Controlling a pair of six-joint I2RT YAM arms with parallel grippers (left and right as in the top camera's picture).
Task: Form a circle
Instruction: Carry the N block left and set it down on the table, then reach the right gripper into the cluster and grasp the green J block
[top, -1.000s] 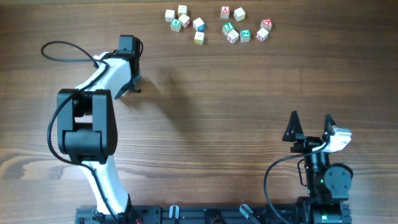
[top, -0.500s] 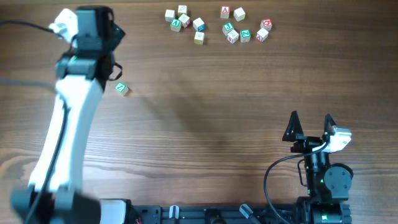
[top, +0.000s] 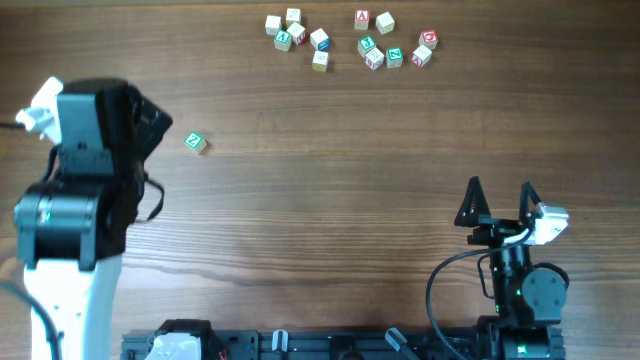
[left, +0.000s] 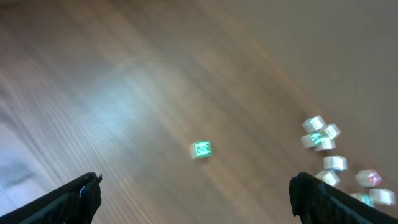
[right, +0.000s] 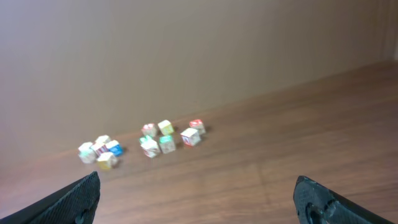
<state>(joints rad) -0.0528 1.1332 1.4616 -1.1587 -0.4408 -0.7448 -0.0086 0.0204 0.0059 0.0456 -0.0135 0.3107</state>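
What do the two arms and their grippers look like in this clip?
Left arm: chunky black joint housings on a white link. Right arm: compact, black, with a looping black cable and a white piece near the wrist. Both the left gripper and right gripper have black, pointed fingers.

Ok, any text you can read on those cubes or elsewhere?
Lone cube: green mark, looks like a Z or N.
Left cube cluster: coloured marks, too small to read.
Right cube cluster: coloured marks, too small to read.
Nothing readable elsewhere.
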